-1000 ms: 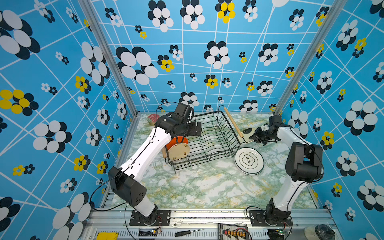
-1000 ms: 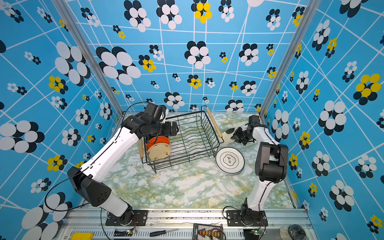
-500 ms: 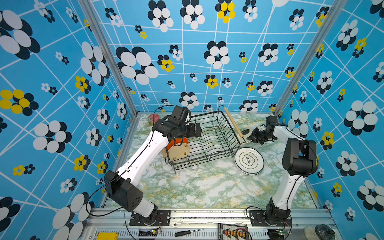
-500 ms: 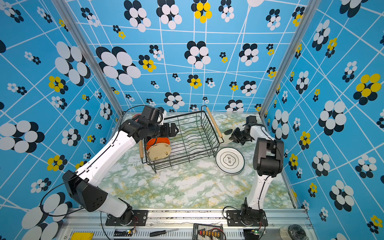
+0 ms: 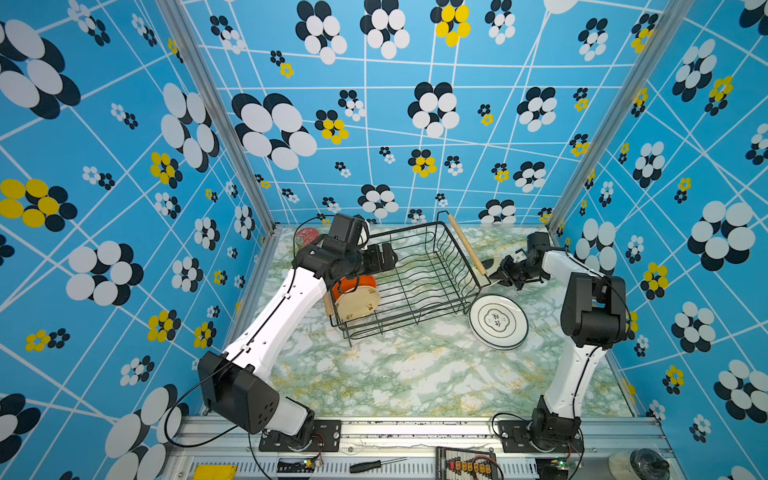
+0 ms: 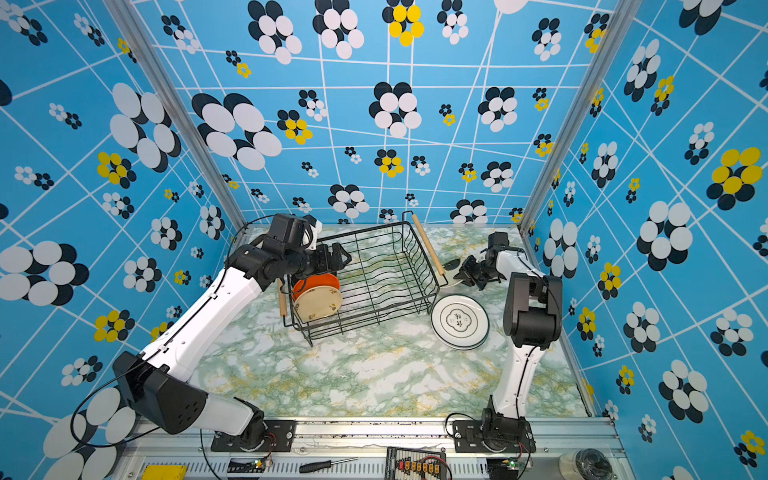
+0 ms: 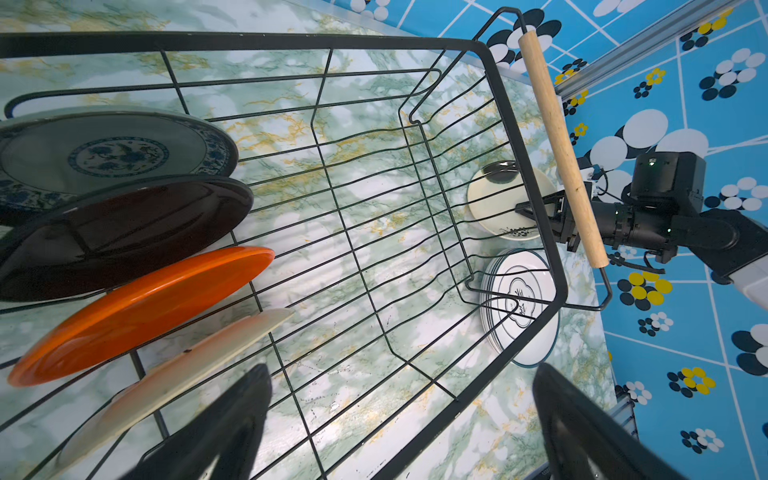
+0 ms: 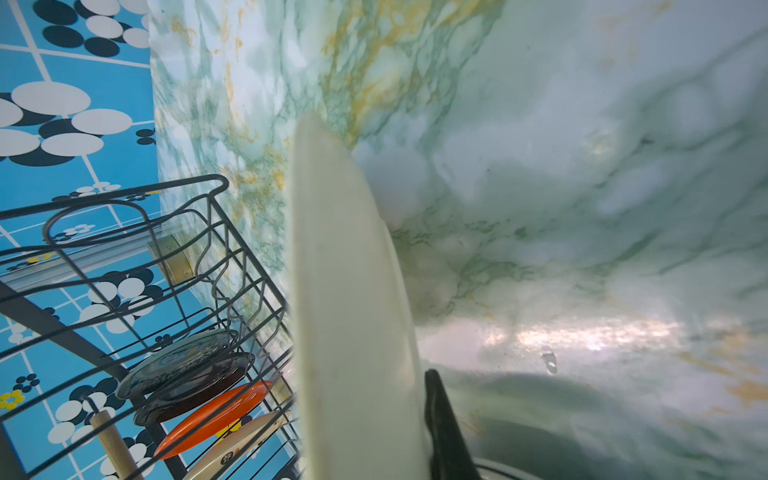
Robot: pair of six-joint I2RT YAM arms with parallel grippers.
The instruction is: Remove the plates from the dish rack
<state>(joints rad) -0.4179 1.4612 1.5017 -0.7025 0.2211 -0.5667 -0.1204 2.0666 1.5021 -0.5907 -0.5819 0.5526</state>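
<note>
Marble table (image 5: 395, 374): right fingers (image 8: 444, 436) clamp cream plate (image 8: 349, 311) just outside dish rack (image 7: 249, 40); left fingers (image 7: 232, 424) splayed wide, near 4 racked plates (image 7: 145, 307).

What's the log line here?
left tool: open, over dish rack | right tool: shut on cream plate, beside rack | white plates: stacked on table | in rack: four plates

- On the bench (image 5: 395, 374): the dish rack (image 5: 415, 270).
- In the rack's left end: standing plates (image 5: 356, 299).
- Right of its front corner: stacked plates (image 5: 498, 321), a small plate (image 7: 498, 216) just behind them.
- Behind its left end: a tin (image 5: 306, 236).
</note>
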